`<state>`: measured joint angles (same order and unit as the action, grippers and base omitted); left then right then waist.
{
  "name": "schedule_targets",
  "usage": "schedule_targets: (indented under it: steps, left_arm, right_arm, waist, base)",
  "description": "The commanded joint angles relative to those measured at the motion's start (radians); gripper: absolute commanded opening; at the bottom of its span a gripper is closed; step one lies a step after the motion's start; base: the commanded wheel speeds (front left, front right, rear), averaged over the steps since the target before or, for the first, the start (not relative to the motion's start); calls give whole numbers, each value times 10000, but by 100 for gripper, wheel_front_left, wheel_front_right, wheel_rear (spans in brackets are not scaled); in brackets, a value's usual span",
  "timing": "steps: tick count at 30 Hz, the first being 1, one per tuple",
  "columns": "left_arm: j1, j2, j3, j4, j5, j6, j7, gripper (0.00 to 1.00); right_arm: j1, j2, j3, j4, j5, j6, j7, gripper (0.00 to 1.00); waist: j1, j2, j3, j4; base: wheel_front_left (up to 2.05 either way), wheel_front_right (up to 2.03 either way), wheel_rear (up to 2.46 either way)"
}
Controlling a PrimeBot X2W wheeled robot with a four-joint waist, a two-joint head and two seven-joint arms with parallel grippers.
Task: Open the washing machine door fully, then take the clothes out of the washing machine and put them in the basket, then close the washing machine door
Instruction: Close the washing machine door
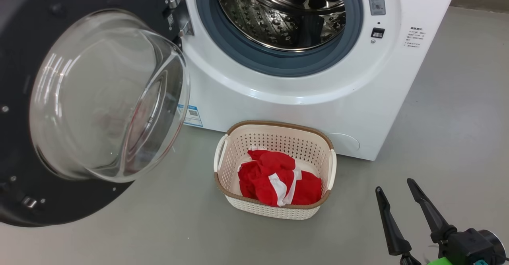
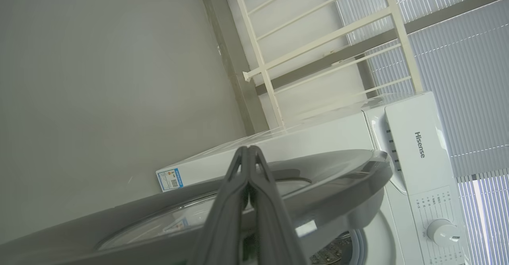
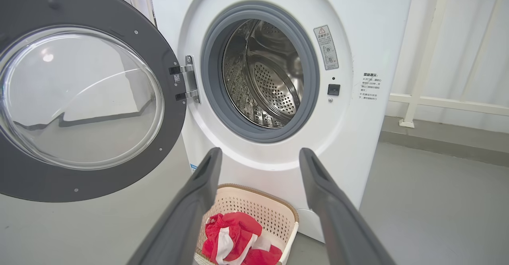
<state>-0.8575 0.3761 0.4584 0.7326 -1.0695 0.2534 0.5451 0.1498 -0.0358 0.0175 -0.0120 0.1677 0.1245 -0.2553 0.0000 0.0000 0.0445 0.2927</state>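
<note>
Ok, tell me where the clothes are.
Head view, lower centre: the clothes lie inside the basket, which stands on the floor right in front of the washing machine.

You see the washing machine door (image 1: 103,98) standing wide open on the hinge at the left of the opening, its black ring and bulging clear glass window turned towards you. The washing machine (image 1: 306,98), a white front-loader, has its mouth uncovered, so you look past the grey gasket (image 1: 278,64) onto the bare perforated steel of the drum (image 1: 278,14). The basket (image 1: 278,125), cream-white with a brown rim, stands upright on the floor (image 1: 437,138) just in front of the machine, below the opening. The clothes (image 1: 278,181), red with white stripes, lie crumpled inside it, below the rim.
</note>
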Motion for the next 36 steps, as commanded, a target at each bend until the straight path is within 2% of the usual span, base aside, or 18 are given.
schedule_targets:
  steps: [1,16,28,36]
  left_arm:
    - [194,278,30,-356,-148,-103,345,0]
    - [968,-779,12,-2242,-863,244,1451,0]
    - [1505,-2137,246,-4497,-1781,705,1950,0]
    - [2127,-2743,29,-5807,-1990,989,2230,0]
  right_arm:
    - [-319,-144,209,-282,116,62,-65,100]
    - [-374,-144,219,-326,254,62,-65,100]
    - [-496,-144,205,-340,332,62,-65,100]
    - [-540,-144,183,-322,366,62,-65,100]
  waist:
    - [0,0,-1,55]
    - [0,0,119,218]
    - [0,0,289,131]
    - [0,0,305,15]
  base:
    - [0,0,0]
    - [0,0,0]
    - [0,0,0]
    - [0,0,0]
